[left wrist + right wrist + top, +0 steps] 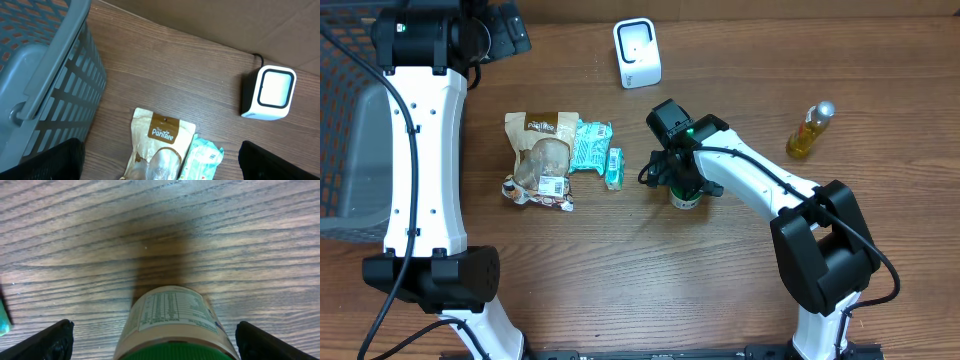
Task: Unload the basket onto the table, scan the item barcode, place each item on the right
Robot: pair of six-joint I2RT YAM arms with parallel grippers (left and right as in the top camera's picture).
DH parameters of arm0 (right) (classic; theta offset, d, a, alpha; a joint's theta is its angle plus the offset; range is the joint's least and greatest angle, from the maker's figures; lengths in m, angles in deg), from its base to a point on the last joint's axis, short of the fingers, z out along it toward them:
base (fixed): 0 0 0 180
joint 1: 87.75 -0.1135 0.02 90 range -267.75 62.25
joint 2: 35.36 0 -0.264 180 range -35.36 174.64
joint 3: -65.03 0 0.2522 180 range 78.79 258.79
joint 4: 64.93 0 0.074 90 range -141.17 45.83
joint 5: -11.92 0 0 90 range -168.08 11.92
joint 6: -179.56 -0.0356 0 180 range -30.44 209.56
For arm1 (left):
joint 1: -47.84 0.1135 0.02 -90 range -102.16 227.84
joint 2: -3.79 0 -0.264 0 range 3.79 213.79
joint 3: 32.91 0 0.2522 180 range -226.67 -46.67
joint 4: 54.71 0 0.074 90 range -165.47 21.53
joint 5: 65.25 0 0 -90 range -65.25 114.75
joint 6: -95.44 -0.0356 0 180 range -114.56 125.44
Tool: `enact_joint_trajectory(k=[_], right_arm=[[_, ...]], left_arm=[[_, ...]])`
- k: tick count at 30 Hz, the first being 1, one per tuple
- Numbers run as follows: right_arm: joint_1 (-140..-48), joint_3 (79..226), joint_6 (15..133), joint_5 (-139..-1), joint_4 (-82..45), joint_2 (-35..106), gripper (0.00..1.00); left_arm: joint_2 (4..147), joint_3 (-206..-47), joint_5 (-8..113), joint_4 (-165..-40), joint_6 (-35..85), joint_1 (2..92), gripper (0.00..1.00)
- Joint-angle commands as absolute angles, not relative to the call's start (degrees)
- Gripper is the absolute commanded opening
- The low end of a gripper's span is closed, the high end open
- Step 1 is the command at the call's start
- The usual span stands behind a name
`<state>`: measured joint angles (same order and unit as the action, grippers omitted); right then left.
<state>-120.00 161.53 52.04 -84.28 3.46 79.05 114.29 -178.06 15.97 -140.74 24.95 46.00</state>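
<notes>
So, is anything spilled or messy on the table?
Nothing is spilled. The PanTree bag looks crumpled and lies flat against the teal packet. The jar stands upright.

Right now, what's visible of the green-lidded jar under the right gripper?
The jar is small and round, with a green lid and a pale label carrying a fine-print panel; no barcode shows. It looks plastic. It stands upright on the wooden table. The right gripper hangs over it, its jaws wide open on either side, not touching it.
</notes>
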Motion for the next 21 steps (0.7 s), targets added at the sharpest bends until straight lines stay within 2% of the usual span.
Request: enact_joint_trajectory(k=[1, 21], right_arm=[[-119.98, 160.11, 51.82, -84.45, 3.00, 79.64, 1.00], [-119.98, 160.11, 51.82, -84.47, 1.97, 79.64, 1.00]], left_arm=[[113.94, -179.16, 15.80, -140.67, 25.17, 45.93, 1.00], [113.94, -179.16, 15.80, -140.67, 25.17, 45.93, 0.99]])
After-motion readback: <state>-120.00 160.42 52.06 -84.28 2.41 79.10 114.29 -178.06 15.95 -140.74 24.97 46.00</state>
